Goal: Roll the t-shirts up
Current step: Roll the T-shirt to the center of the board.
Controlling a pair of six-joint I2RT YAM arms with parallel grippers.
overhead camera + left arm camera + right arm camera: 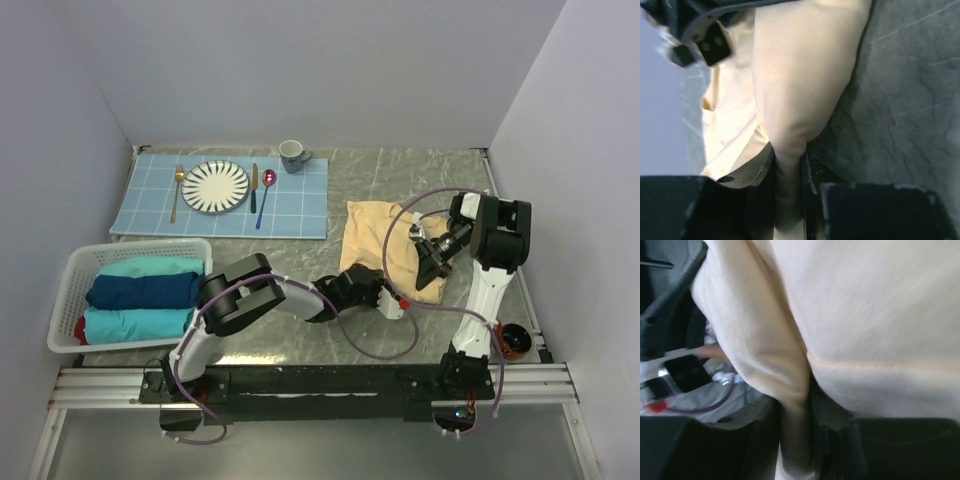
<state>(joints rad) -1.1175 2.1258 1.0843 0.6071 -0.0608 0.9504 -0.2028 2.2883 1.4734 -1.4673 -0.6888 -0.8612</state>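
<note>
Top external view is giving you the basket (68, 295) at the lower left, and it is holding three bundled shirts side by side: a teal shirt (150, 267) uppermost, a navy shirt (140, 290) in the middle and a second teal shirt (135, 322) lowest. Something red (80, 328) is peeking out at the basket's lower left corner.

The yellow shirt (375, 235) is lying bunched on the table (300, 345), right of centre. Your left gripper (403, 299) is sitting at its lower edge and your right gripper (432, 265) at its right side. Both wrist views are showing the jaws closed on a pinched fold of yellow cloth.

A mug (292, 155) is standing at the upper right corner of the placemat (295, 210); you cannot tell what is in it.
</note>
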